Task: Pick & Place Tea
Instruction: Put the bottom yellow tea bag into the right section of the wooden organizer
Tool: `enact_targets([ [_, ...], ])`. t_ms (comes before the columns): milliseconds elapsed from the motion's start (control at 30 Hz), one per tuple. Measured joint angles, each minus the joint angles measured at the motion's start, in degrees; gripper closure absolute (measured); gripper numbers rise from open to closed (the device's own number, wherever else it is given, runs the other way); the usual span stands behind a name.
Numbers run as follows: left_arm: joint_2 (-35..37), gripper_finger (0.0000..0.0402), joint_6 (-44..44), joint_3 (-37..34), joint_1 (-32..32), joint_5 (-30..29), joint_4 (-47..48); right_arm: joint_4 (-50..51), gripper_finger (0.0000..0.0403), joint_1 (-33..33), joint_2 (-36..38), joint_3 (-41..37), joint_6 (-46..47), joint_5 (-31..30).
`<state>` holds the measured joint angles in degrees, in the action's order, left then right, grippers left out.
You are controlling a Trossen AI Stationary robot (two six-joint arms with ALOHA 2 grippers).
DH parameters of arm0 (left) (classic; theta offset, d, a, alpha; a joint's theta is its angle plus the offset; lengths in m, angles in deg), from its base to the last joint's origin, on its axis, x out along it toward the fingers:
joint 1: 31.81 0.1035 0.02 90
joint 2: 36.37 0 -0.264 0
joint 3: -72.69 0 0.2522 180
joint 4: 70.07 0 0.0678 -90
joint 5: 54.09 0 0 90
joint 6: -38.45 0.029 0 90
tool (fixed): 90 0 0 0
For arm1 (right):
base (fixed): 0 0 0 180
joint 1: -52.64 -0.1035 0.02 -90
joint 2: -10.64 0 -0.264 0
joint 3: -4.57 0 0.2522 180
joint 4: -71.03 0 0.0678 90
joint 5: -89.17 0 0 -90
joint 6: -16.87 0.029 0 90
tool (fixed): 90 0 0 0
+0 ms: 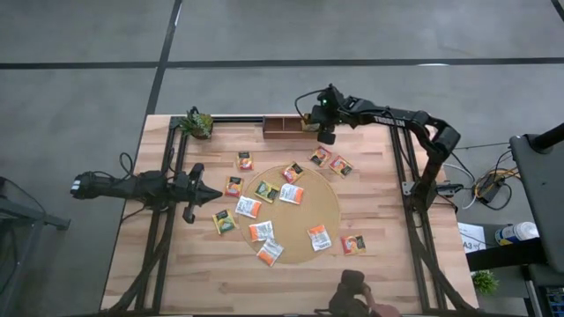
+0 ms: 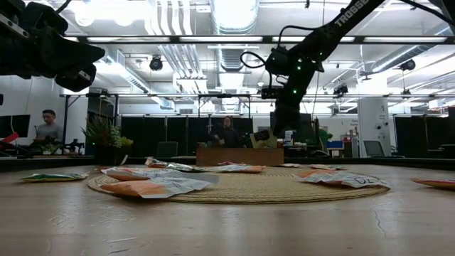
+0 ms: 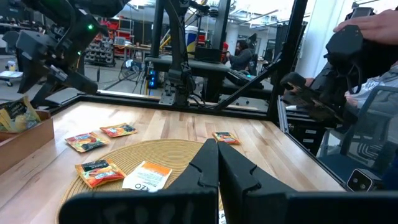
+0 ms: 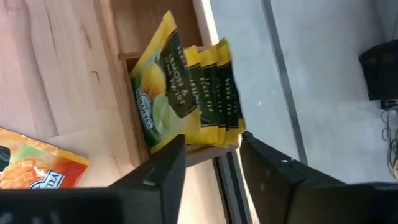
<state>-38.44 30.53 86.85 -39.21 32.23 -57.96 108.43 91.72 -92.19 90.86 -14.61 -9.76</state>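
Observation:
Several green-and-yellow tea sachets (image 4: 186,93) stand on edge in the end compartment of the wooden tray (image 1: 282,126) at the table's far edge. My right gripper (image 4: 214,158) hangs open over them, slanting down, one finger on either side of their upper edges. Many more tea sachets, orange, white and green, lie flat on and around the round woven mat (image 1: 330,207), among them an orange one (image 1: 319,237). My left gripper (image 1: 211,195) waits shut at the table's left, pointing level toward the mat. My right gripper's fingers (image 4: 158,177) stand close to the green sachets' upper edges (image 4: 205,138). I cannot tell whether a finger still touches them. The sachets stand in the tray compartment, leaning together.
A potted plant (image 1: 197,124) stands at the far left corner beside the tray. A person (image 1: 357,295) is at the table's near edge, with a hand (image 3: 373,25) on dark equipment. Bare wood lies at the near left.

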Motion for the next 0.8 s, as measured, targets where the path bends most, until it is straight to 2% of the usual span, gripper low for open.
enact_targets([
  [233, 0.00, 0.0402, 0.00, 0.02, 0.02, 0.00, 0.00, -0.09, 0.0216, 0.25, 1.96, 0.16, -0.40, 0.68],
  [367, 0.00, 0.0402, 0.00, 0.02, 0.01, 0.00, 0.00, -0.94, 0.0214, 0.20, 2.84, 0.16, -1.54, 4.53],
  [467, -0.01, 0.0402, -0.01, 0.01, 0.02, 0.00, 0.00, -2.10, 0.0221, -0.09, 2.86, 0.16, -1.69, 4.92],
  [633, 0.00, 0.0402, 0.00, 0.00, 0.00, 0.00, 0.00, -3.35, 0.0256, -1.20, 2.86, 0.18, -3.45, 4.93],
  [800, 0.00, 0.0402, -0.01, 0.02, 0.02, 0.00, 0.00, -5.57, 0.0337, -1.44, 2.75, 0.20, -5.95, 4.99],
])
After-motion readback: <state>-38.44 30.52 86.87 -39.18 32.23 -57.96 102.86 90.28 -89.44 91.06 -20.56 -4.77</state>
